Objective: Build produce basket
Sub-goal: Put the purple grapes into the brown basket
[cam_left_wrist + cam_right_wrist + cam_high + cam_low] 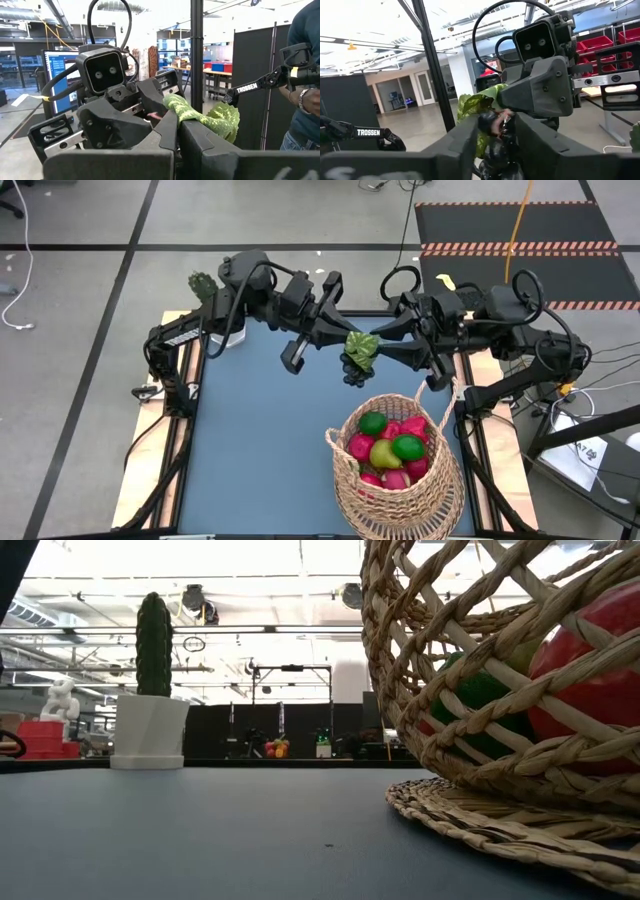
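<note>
- Closed tight, the left gripper pinches the green leaf at the top of a dark toy grape bunch, holding it in the air above the far middle of the blue table top.
- Jaws of the right gripper stand at the same leafy top from the opposite side; its wrist view shows the dark grapes lying between its two dark fingers, but whether they press on the bunch cannot be told.
- Both dark arms meet nose to nose over the table, the left coming from the left edge, the right from the right edge, each seeing the other's wrist camera head-on.
- The bunch hangs just beyond the far rim of the large round tan woven wicker basket, apart from it.
- That basket sits on the near right part of the table, its arched loop handle rising on the right side.
- Inside lie two green limes, a yellow-green pear and several red-pink fruits.
- In the low view, red and green fruit show through the weave.
- A green potted cactus in a white pot stands at the far left corner of the table.
- A person's sleeve and hand show at the edge of the left wrist view.
</note>
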